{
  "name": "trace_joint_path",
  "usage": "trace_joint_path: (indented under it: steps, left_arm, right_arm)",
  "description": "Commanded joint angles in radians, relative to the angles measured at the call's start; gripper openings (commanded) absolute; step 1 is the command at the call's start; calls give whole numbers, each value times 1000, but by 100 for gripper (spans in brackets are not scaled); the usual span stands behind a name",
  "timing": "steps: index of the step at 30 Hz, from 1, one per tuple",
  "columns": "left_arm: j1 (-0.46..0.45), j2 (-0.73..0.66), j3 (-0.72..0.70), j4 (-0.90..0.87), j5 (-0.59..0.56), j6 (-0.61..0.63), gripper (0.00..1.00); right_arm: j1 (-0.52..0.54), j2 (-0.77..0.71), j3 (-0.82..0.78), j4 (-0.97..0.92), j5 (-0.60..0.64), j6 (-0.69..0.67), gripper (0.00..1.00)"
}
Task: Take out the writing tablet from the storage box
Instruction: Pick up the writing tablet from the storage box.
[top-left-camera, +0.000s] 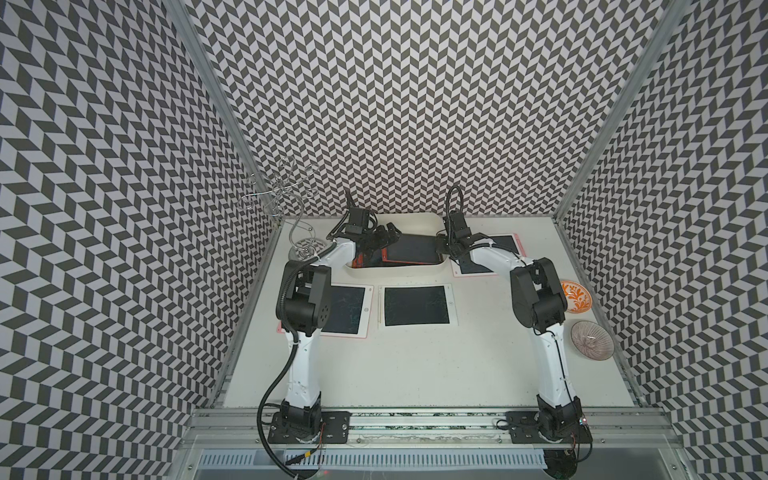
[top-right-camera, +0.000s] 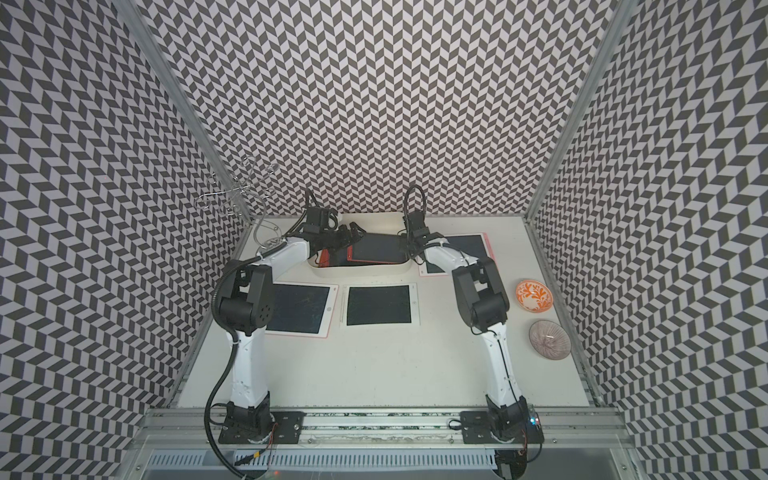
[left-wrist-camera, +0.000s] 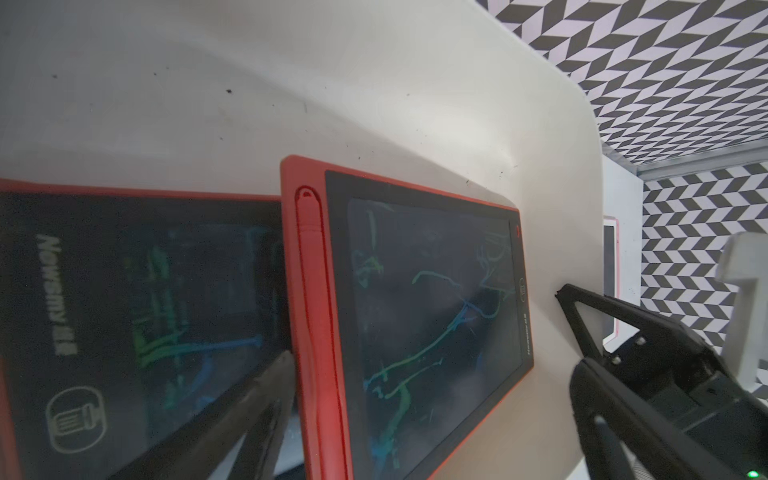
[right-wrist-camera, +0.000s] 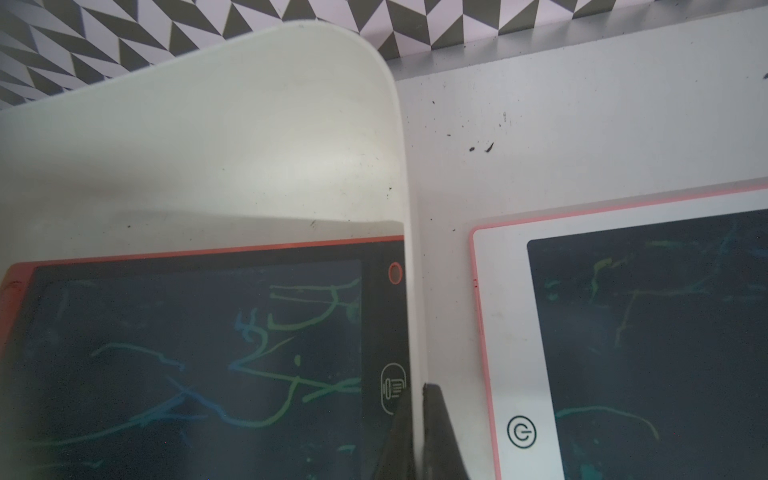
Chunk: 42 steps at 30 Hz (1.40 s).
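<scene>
Top views: three white tablets (top-left-camera: 417, 306) out on the table (top-left-camera: 415, 365), two red tablets (top-left-camera: 411, 249) in the box (top-left-camera: 399, 272); left wrist: left gripper (left-wrist-camera: 423, 325) wide open, empty, straddling the upper red tablet (left-wrist-camera: 428, 299); right wrist: right gripper (right-wrist-camera: 415, 399) pinched on the box wall, lift not yet begun.

Storage box (top-left-camera: 399, 274): one.
Writing tablets: five in all.
- Red-framed: two, the upper red tablet (top-left-camera: 411, 249) and the lower red tablet (left-wrist-camera: 145, 311).
- White-framed: three, the left white tablet (top-left-camera: 345, 309), the middle white tablet (top-left-camera: 415, 305) and the right white tablet (top-left-camera: 505, 243).

Bowls: two, an orange bowl (top-left-camera: 575, 296) and a pale ribbed bowl (top-left-camera: 592, 338).
Wire stand (top-left-camera: 291, 195): one.
</scene>
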Motion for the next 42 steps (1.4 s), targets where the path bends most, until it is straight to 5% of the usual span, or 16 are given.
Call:
trace_joint_path:
  steps: [1,27,42]
  left_arm:
    - [-42,-50,-11,45,140,-31,99]
    - [-35,-79,-29,42,124,-34,99]
    - [-4,-101,-18,-73,7,61,80]
  right_arm:
    - [19,6,-18,22,-84,47,0]
    - [18,-4,-36,25,-80,41,0]
    - [18,-15,-40,24,-72,40,0]
